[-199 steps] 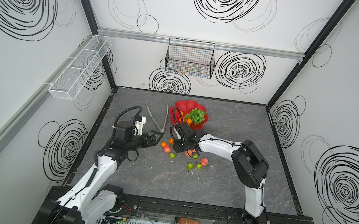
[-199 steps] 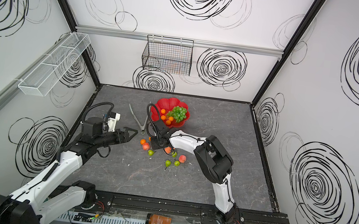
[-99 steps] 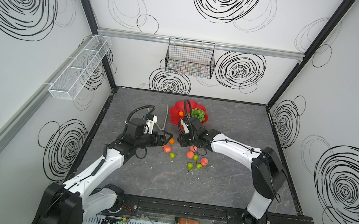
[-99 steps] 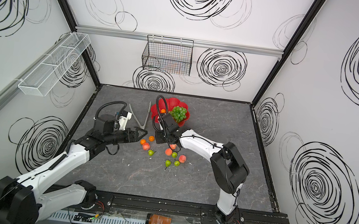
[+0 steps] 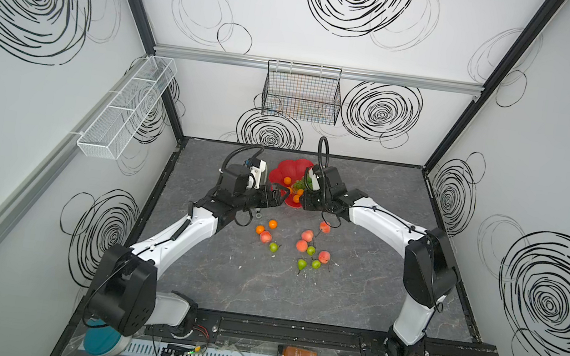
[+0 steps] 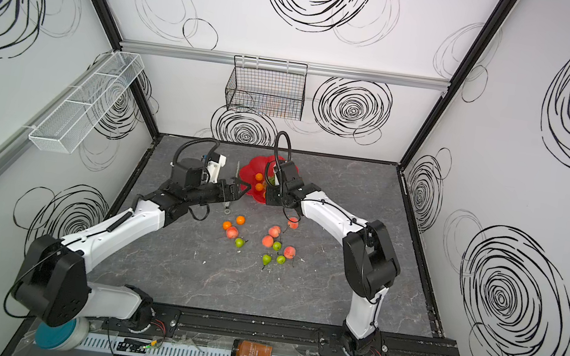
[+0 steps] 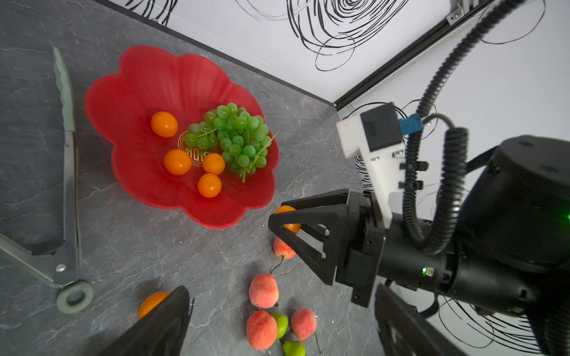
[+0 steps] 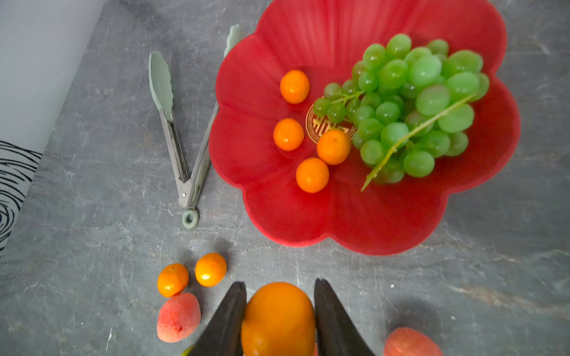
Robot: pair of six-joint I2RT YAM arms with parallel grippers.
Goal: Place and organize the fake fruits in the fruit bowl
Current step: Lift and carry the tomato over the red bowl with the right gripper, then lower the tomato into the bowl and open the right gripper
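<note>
- Your right tool [image 8: 279, 282] is closed on one tangerine [image 8: 277, 320]; hold that squeeze steady.
- Clear the fruit bowl [image 8: 385, 222] rim, then release low at 9 o'clock of the grapes [image 8: 410, 101].

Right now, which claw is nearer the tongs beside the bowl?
Left. The open left claw is by the red bowl, on the side of the tongs; the right claw, gripping a tangerine, is farther along the rim.

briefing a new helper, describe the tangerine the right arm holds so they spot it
Find the red flower-shaped bowl at the back of the grey table. Just off its near rim, the right gripper has one tangerine between its jaws. The other tangerines lie loose.
</note>
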